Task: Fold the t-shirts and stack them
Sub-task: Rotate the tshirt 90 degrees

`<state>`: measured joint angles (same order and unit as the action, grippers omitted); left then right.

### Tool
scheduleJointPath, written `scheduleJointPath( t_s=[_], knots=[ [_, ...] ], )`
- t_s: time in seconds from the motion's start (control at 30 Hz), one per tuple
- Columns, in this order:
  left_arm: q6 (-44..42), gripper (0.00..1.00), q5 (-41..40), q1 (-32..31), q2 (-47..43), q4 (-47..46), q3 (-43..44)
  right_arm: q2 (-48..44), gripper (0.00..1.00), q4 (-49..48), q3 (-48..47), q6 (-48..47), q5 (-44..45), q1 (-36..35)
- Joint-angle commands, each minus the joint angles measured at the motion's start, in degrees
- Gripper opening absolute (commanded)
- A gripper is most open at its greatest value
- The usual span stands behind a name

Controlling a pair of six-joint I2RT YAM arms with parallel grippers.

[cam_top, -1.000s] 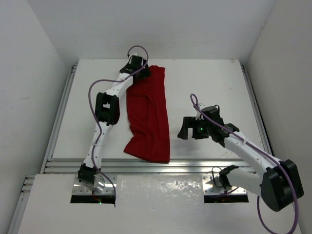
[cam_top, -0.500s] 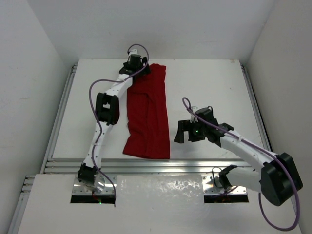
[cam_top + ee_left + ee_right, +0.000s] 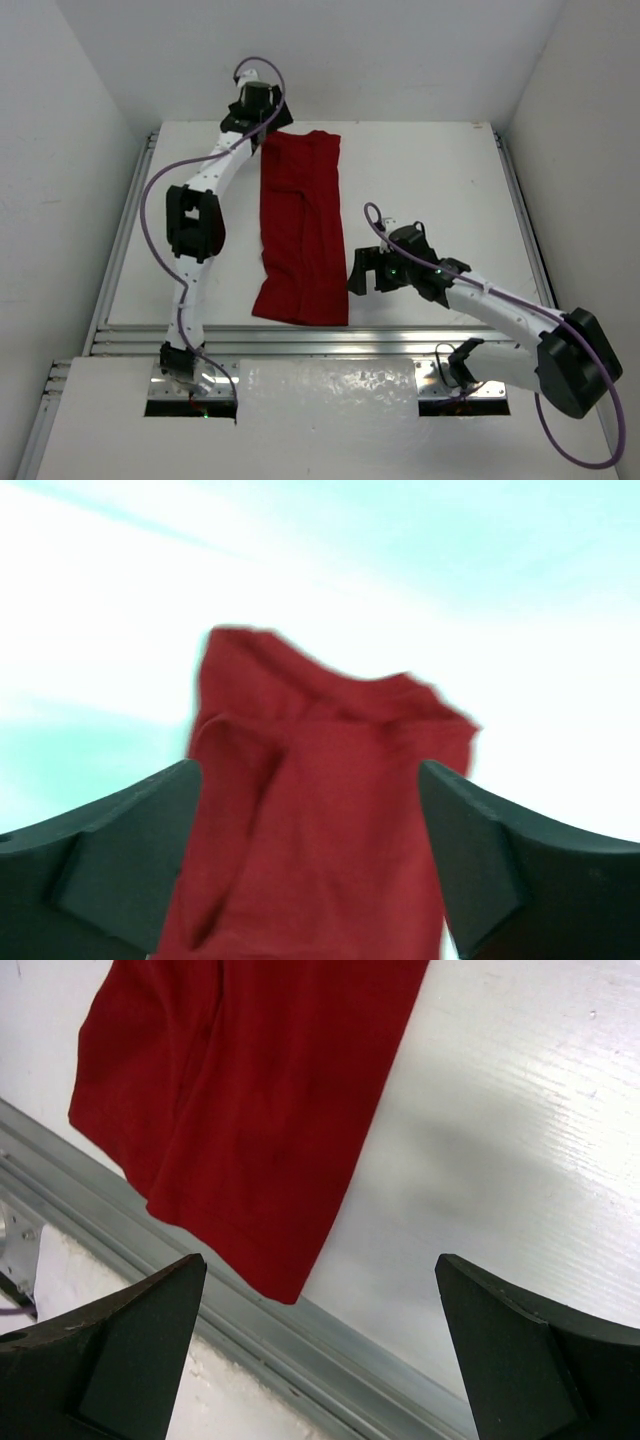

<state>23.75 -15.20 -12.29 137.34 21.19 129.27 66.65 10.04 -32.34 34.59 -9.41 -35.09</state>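
A dark red t-shirt (image 3: 300, 225) lies folded lengthwise into a long strip on the white table, running from the far edge to the near edge. It also shows in the left wrist view (image 3: 320, 820) and in the right wrist view (image 3: 250, 1100). My left gripper (image 3: 256, 108) is open and empty, raised beyond the shirt's far end. My right gripper (image 3: 362, 272) is open and empty, just right of the shirt's near end; its fingers (image 3: 110, 1350) frame the shirt's near right corner.
Metal rails (image 3: 330, 340) run along the table's near edge, also in the right wrist view (image 3: 330, 1360). White walls enclose the table on three sides. Bare white table (image 3: 430, 180) lies right of the shirt.
My left gripper has let go of the shirt's far end and lifted back toward the far wall. My right gripper has moved left toward the shirt's near corner.
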Motion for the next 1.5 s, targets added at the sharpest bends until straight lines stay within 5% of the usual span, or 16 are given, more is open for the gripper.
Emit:
scheduleJointPath(
  t_s=[0.0, 0.13, 0.7, 1.1, 1.27, 1.47],
  knots=[
    [5.17, 0.85, 2.18, -0.19, -3.57, 2.11, -0.06, -2.57, 0.99, -4.51, 1.40, 2.15, 1.76, -0.42],
    [6.31, 0.61, 4.22, -0.71, 0.55, 2.36, 0.45, -4.77, 0.99, -3.45, 2.36, 1.89, 1.41, -0.42],
    [2.97, 0.61, 4.39, -0.80, 11.02, -1.50, 3.43, -8.65, 0.99, -0.99, 3.51, 0.22, 0.89, -0.42],
    [2.27, 0.34, 6.41, -0.36, 13.74, -2.29, 5.19, -6.80, 0.99, -1.26, 2.72, -0.05, -0.08, -0.42],
    [2.53, 0.04, 6.85, -0.10, 13.57, -1.94, 5.82, -6.71, 0.99, -0.99, 2.37, -0.31, 0.27, -0.42],
    [1.92, 0.00, 4.14, 0.25, 10.94, -0.20, 5.20, -6.10, 0.99, -1.43, 2.10, -0.05, -0.61, -0.42]
  ],
)
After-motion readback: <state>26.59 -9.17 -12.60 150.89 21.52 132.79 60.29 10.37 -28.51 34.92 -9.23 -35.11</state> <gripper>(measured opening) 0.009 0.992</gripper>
